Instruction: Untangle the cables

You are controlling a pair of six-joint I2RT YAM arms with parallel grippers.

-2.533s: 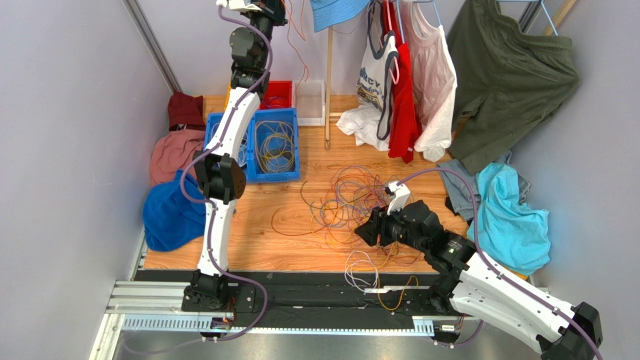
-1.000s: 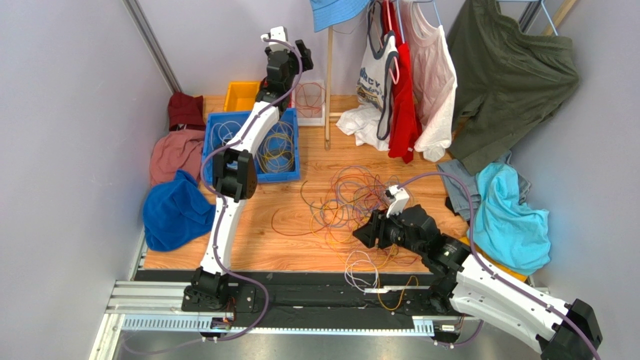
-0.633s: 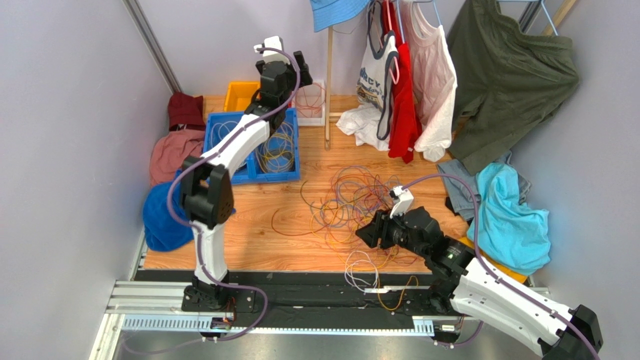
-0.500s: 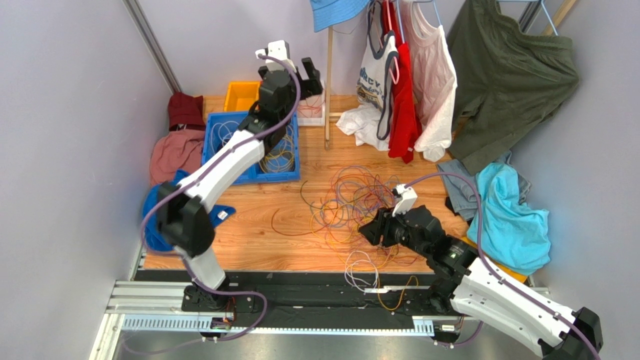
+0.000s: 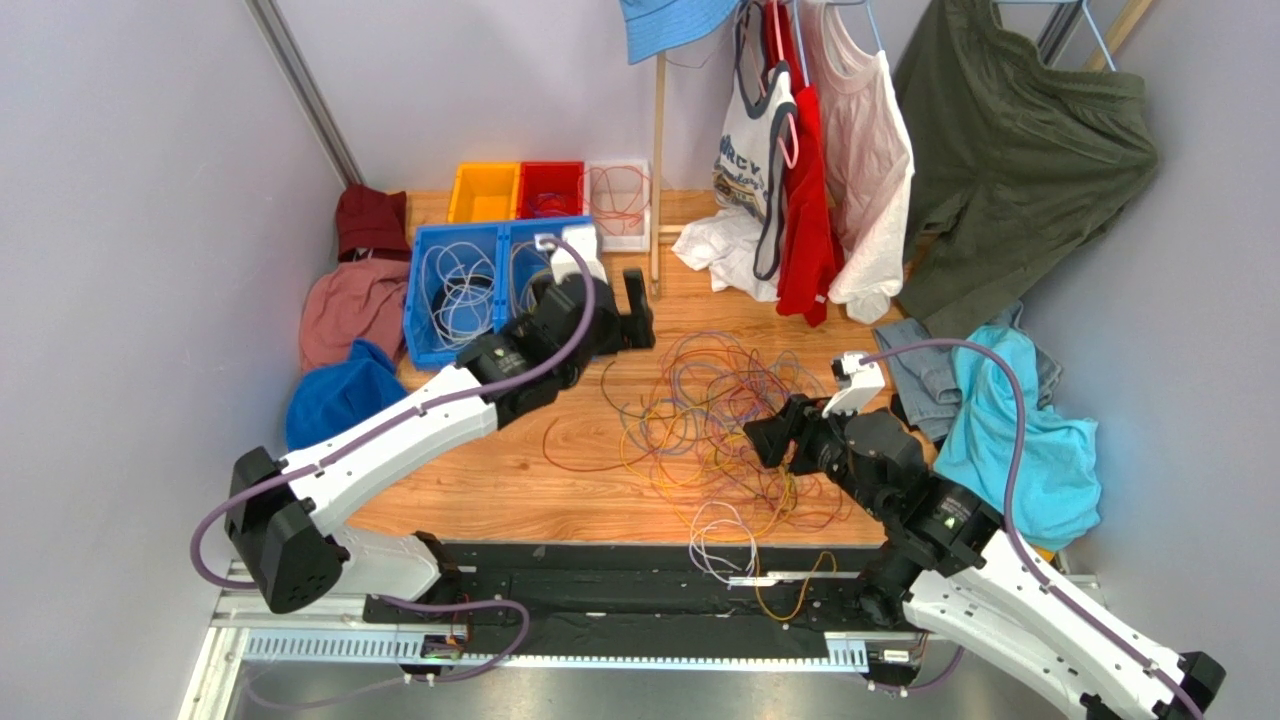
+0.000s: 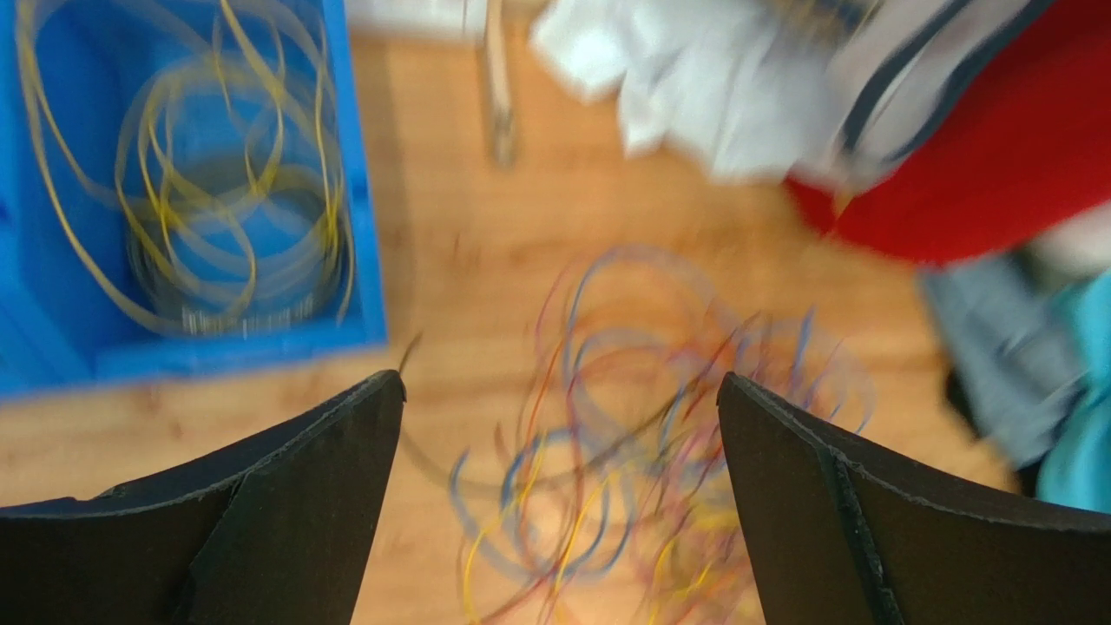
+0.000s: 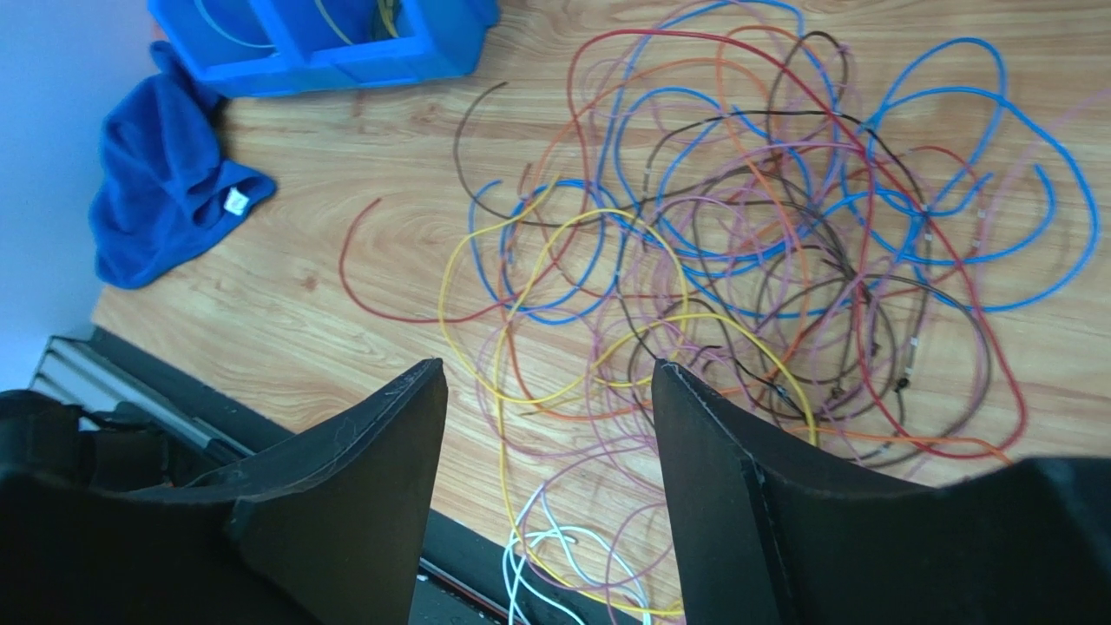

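Note:
The cables (image 5: 703,408) lie as a loose tangle of purple, blue, red, yellow, orange and brown loops on the wooden table. My left gripper (image 5: 637,312) hangs open high above the tangle's far left edge. In the left wrist view its jaws (image 6: 558,384) stand wide, with the blurred cables (image 6: 639,456) below them and nothing between them. My right gripper (image 5: 768,440) is at the tangle's near right side. It is open and empty (image 7: 548,371), above yellow and purple strands, and most of the cables (image 7: 770,248) lie beyond its tips.
A blue bin (image 5: 428,348) at the back left holds coiled yellow and white wires. Small yellow (image 5: 484,192), red (image 5: 552,188) and white (image 5: 619,203) bins stand behind it. Hanging clothes (image 5: 812,165) and a wooden pole (image 5: 657,180) are at the back. Cloths lie at both sides. White wires (image 5: 721,540) cross the front edge.
My left arm swung down from the back bins to the tangle's far left edge, its jaws opening wide. My right gripper shifted a little to the right and opened wider.

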